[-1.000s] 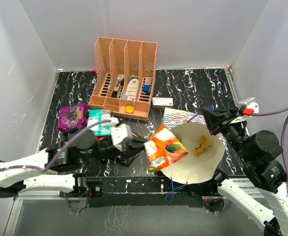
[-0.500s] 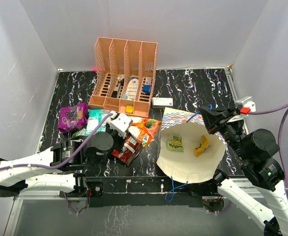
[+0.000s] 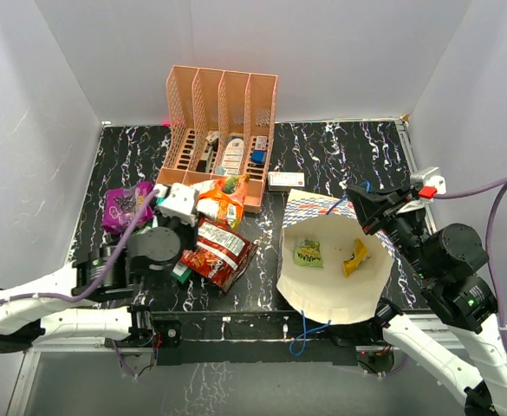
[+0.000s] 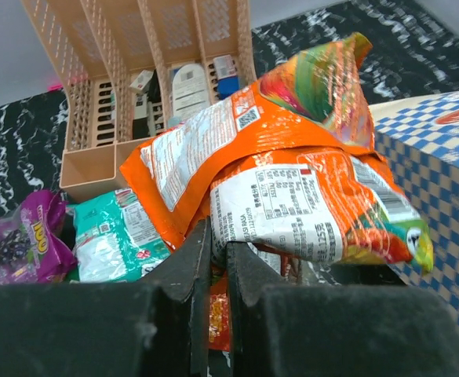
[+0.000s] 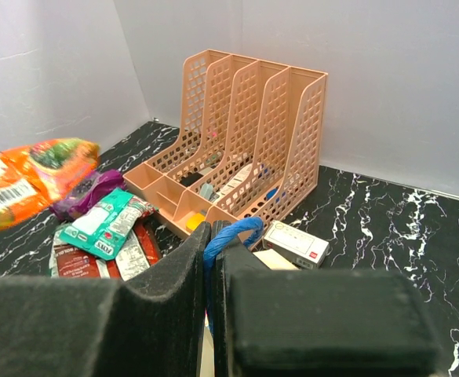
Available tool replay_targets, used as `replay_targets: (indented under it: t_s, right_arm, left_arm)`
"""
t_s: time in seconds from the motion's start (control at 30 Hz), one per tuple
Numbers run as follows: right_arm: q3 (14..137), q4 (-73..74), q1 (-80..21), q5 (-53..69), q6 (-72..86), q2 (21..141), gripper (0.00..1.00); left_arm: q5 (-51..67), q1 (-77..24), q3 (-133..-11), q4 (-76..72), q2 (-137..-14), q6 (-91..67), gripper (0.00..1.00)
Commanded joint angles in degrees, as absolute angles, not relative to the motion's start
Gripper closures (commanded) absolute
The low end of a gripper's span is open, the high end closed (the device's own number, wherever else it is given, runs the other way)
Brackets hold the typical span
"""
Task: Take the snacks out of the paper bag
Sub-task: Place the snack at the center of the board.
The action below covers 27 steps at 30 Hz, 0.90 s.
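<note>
Carrying: left pincer (image 4: 217, 243) has its fingers pressed together on the lower edge of the orange packet (image 4: 292, 181), which hangs folded just ahead of and above the tips. Judged a pinch on the seam because the film is slack and offers nothing else firm to hold.

Right pincer (image 5: 211, 236) is clamped on the blue handle (image 5: 229, 233) of the paper bag (image 3: 322, 290). The bag sits directly under and in front of that pincer. Judged purpose: keep the mouth pulled up and wide so the other arm can reach in.

Within the bag, below the right pincer: green packet (image 3: 308, 252) and yellow packet (image 3: 354, 256), not yet removed.

Below the left pincer on the table: red packet (image 3: 218, 253). To its left: teal packet (image 4: 111, 236), then purple packet (image 3: 127, 206). File rack (image 3: 223, 130) stands just beyond the tips.

Change over the last second:
- orange packet was at the bag's left rim; now well clear of it, near the rack front.
- left arm swung away from the bag toward the pile.
- green packet, earlier covered by the orange one, now exposed.
- right pincer and bag essentially unmoved.

Judgement: two snacks remain; release onto the pile is next.
</note>
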<state>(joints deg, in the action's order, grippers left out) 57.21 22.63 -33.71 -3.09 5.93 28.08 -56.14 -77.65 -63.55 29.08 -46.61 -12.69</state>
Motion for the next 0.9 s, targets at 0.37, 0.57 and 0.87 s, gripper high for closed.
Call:
replay_targets:
  t_s: [0.37, 0.57, 0.87]
  right_arm:
    - [57.9, 20.0, -33.9, -2.6, 6.6, 27.6, 0.93]
    - [57.1, 19.7, -33.9, -2.7, 7.3, 27.5, 0.93]
    - [56.9, 19.5, -33.9, -2.4, 7.3, 27.8, 0.93]
  left_arm:
    - [-38.9, -46.1, -59.8, 35.3, -62.1, -16.5, 1.00]
    - [-46.2, -45.8, -54.2, 38.1, -65.6, -22.3, 1.00]
    - [-41.1, -45.7, -47.4, 31.2, -65.8, -22.1, 0.94]
